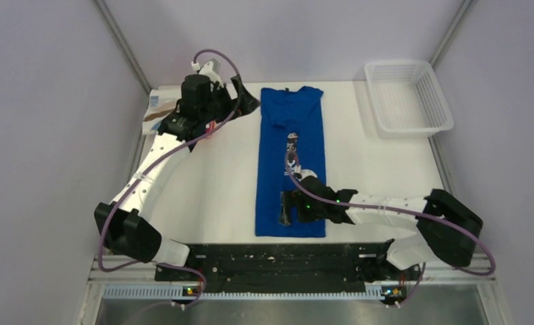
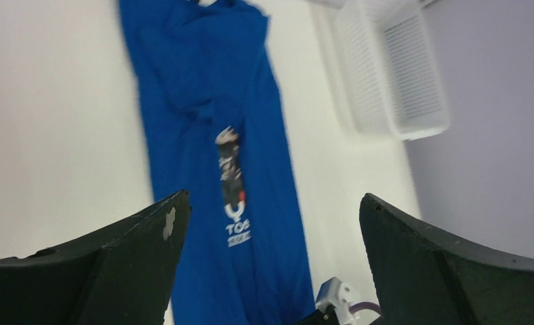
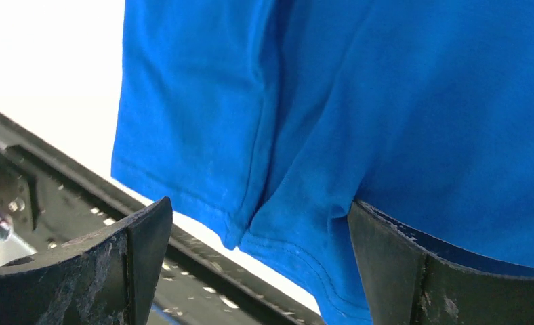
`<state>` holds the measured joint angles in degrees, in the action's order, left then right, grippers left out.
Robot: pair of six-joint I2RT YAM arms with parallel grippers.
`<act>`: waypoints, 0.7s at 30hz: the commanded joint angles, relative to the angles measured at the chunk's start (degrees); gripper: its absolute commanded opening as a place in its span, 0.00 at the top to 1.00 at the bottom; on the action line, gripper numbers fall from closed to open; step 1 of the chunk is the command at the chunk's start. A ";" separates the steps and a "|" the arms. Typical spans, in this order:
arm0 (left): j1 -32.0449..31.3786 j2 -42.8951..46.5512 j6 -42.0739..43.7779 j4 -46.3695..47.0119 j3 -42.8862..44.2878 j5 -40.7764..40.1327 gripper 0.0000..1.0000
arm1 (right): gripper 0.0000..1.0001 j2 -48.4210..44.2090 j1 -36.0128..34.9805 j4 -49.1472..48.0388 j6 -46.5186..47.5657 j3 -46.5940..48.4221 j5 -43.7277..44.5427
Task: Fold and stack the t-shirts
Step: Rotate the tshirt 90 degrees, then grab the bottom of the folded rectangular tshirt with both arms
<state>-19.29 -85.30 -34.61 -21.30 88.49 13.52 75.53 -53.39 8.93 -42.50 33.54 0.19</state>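
Top external view, near to far. Close to the arm bases, the right gripper (image 1: 286,210) is over the near hem of the blue t-shirt (image 1: 293,128), its arm stretching in from the right. The shirt lies flat on the white table (image 1: 217,189) as a long narrow strip with its sides folded in. Its hem is toward the bases and its collar at the far end, and a sliver of the print shows along the middle.

Right wrist view: the fingers (image 3: 115,271) stand wide apart and hold nothing, with the hem visible between them. Whether they touch the cloth cannot be told.

Farther off, the left gripper (image 1: 245,100) hangs just left of the collar end. In the left wrist view its jaws are likewise spread and empty. A white mesh basket (image 1: 406,98) stands at the far right corner, apart from the shirt.
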 commanded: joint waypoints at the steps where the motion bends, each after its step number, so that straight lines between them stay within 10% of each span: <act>1: 0.21 11.45 2.87 -2.64 -12.40 -9.84 0.01 | 0.01 8.08 -6.97 -1.91 -2.23 7.29 -2.76; 13: -2.46 32.93 -9.25 -12.13 -44.90 -4.95 0.03 | 0.01 -9.91 -7.99 6.11 -6.89 3.64 7.63; 21: -13.02 39.23 -15.48 -14.80 -59.08 -1.19 0.12 | 0.10 -16.44 -7.96 12.60 -10.61 -3.28 -1.79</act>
<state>-28.12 -48.01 -45.28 -38.20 34.59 8.56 59.31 -61.01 17.56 -49.93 31.55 2.72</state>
